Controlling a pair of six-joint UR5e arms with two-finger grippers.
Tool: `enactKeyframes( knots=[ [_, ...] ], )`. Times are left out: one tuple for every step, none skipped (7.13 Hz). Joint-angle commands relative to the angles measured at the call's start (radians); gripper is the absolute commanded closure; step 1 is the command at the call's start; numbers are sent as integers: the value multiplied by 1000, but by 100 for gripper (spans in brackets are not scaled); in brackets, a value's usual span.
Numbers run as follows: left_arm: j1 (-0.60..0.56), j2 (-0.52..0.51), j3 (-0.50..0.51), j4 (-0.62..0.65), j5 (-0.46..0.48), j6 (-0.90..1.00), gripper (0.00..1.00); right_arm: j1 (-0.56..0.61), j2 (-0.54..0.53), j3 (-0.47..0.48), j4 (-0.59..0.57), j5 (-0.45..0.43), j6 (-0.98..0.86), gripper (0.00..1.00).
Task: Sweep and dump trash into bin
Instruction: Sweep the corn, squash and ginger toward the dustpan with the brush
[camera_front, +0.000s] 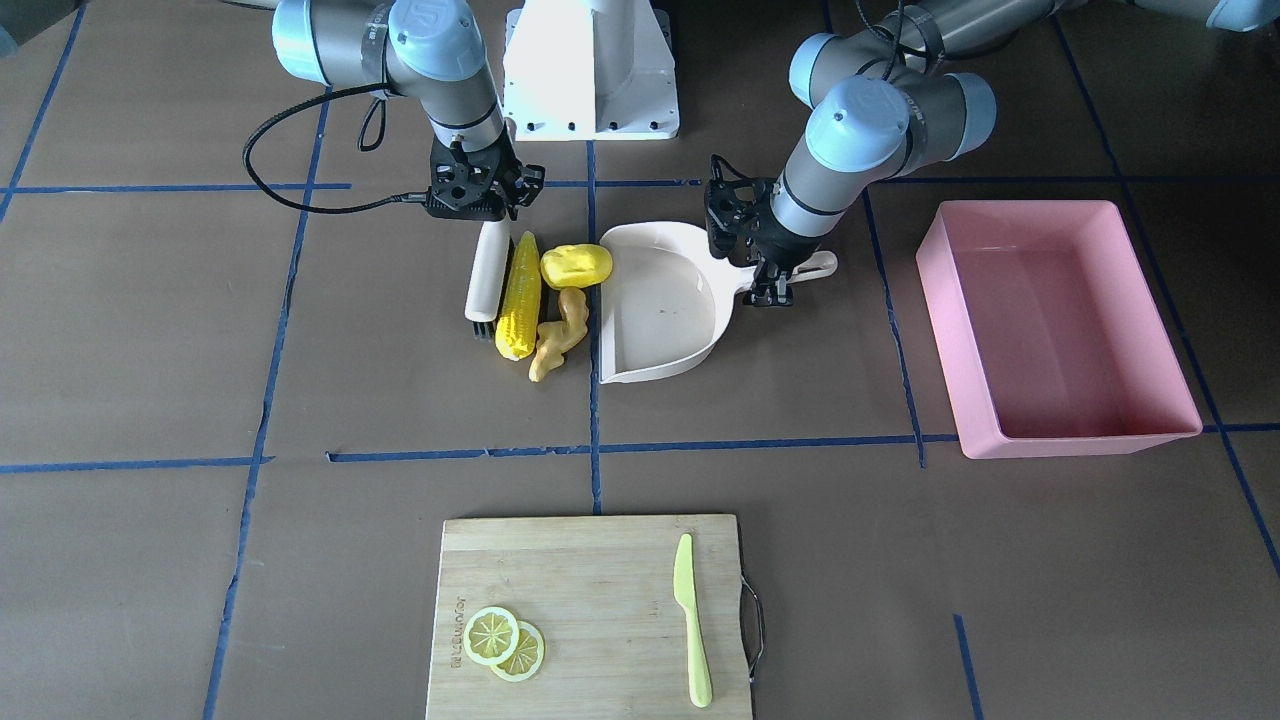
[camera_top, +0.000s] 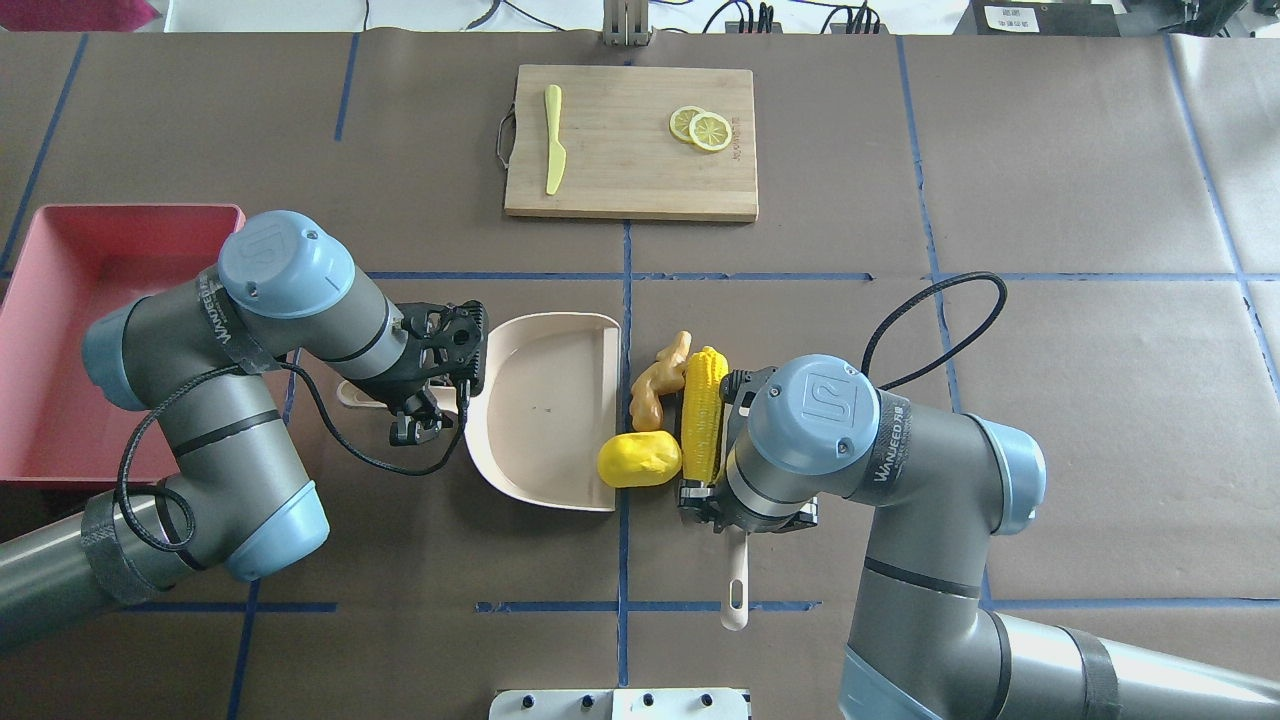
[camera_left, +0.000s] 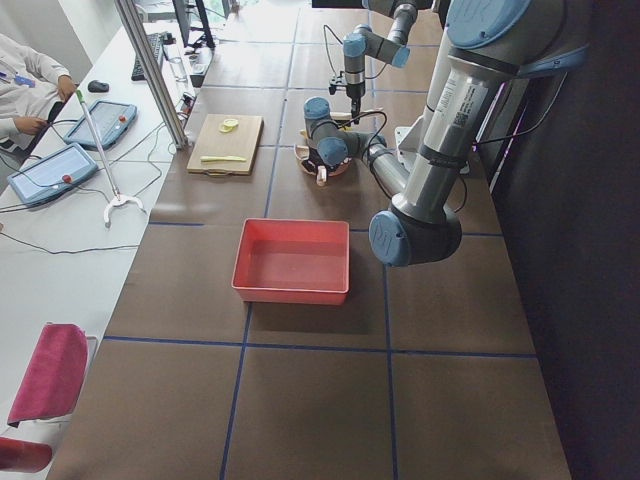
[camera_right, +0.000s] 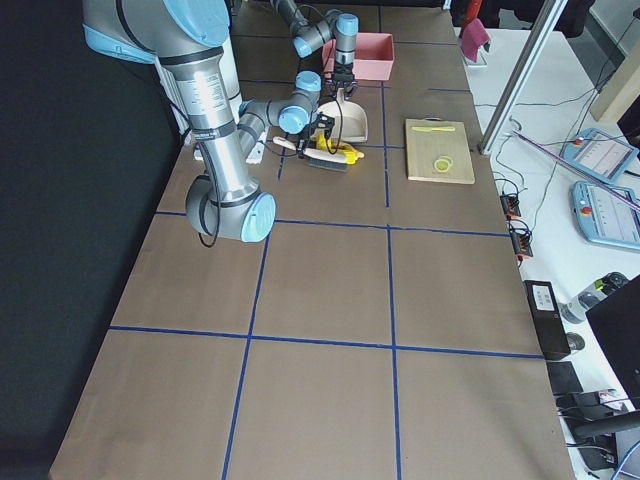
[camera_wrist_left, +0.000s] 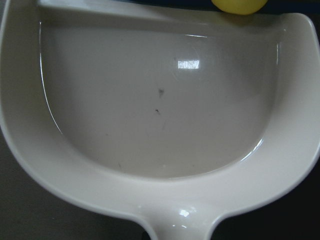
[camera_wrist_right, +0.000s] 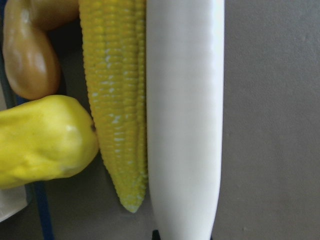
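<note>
The corn cob, the yellow oval lump and the ginger root lie together on the table. They sit between a white brush and the open mouth of the cream dustpan. The lump touches the pan's lip. My right gripper is shut on the brush's handle, and the brush lies along the corn. My left gripper is shut on the dustpan's handle. The pan is empty. The pink bin stands empty beyond my left arm.
A wooden cutting board sits at the far table edge. It bears two lemon slices and a lime-green knife. The white robot base is behind the dustpan. Blue tape lines cross the brown table.
</note>
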Motion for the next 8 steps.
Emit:
enactKeyframes(
  knots=[
    [2,-5,2,34,-5,-1,99,-4,3,2,2,0,13,100],
    [2,-7,1,45,-8,-1,99,-4,3,3,0,0,13,100],
    [4,-7,2,46,-8,-1,99,-4,3,3,0,0,13,100],
    [4,-7,1,47,-8,-1,99,-5,4,2,2,0,14,100],
    [4,-7,-1,47,-9,-1,99,-4,11,0,0,0,14,100],
    [4,-7,-1,47,-9,-1,99,-5,12,-1,2,0,14,100],
    [4,-7,-2,47,-9,-1,99,-5,14,-6,2,2,14,100],
    [4,-8,-4,47,-9,-1,99,-5,24,-14,0,2,14,100]
  ],
)
